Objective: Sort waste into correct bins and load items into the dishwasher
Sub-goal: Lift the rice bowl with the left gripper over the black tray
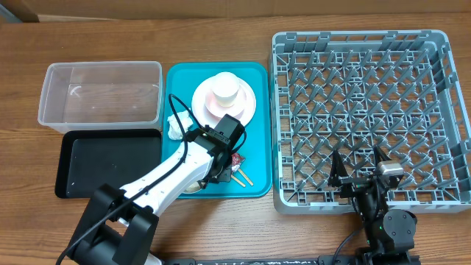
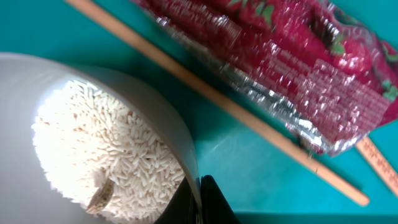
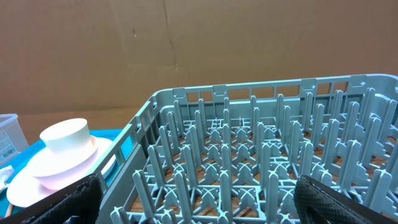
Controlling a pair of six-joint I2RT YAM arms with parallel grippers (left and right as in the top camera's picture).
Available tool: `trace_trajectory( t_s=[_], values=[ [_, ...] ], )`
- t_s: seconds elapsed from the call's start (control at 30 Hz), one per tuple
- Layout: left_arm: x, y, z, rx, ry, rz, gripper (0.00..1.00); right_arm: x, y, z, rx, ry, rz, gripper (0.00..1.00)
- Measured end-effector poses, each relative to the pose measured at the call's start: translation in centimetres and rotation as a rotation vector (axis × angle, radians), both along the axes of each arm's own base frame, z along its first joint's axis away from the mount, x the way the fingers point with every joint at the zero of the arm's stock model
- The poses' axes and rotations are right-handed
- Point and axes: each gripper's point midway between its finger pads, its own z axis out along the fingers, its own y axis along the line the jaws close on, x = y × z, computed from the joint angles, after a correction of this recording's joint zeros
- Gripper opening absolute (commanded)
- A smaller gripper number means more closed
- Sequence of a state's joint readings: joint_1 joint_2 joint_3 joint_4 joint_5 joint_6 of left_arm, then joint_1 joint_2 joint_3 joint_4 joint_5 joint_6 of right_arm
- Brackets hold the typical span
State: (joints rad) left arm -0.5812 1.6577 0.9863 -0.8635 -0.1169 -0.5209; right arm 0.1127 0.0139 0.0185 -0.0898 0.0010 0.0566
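Observation:
My left gripper (image 2: pixel 202 202) is shut on the rim of a white bowl (image 2: pixel 37 93) holding loose rice grains (image 2: pixel 106 155), on the teal tray (image 1: pixel 257 132). A red shiny wrapper (image 2: pixel 280 68) and two wooden chopsticks (image 2: pixel 217 102) lie beside it. In the overhead view the left gripper (image 1: pixel 213 173) is at the tray's front, with the crumpled napkin (image 1: pixel 176 126) to its left. A white plate (image 1: pixel 246 110) carries a bowl and a small cup (image 1: pixel 224 92). My right gripper (image 3: pixel 205 205) is open and empty over the front edge of the grey dish rack (image 1: pixel 368 118).
The clear tub (image 1: pixel 99 92) stands at the back left, with the black tray (image 1: pixel 110 162) in front of it; both hold nothing. The rack (image 3: pixel 249 155) fills the right side. The plate stack (image 3: pixel 62 155) shows left of the rack.

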Motion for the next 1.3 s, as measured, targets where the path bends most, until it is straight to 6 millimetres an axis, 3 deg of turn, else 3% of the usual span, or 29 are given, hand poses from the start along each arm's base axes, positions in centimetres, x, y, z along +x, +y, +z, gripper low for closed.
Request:
trace_trajectory(
  t_s=[0.7,0.87,1.3],
  values=[
    [1.1,-0.3,7.3,-0.014,0.008,0.003,0.04,0.0,0.0,0.0,0.000,0.000,0.000,1.00],
    [2.3,2.1,8.5,-0.028,0.014,0.068,0.04,0.0,0.0,0.0,0.000,0.000,0.000,1.00],
    [3.5,7.7,8.8,-0.196,0.084,0.179,0.04,0.0,0.0,0.0,0.000,0.000,0.000,1.00]
  ],
)
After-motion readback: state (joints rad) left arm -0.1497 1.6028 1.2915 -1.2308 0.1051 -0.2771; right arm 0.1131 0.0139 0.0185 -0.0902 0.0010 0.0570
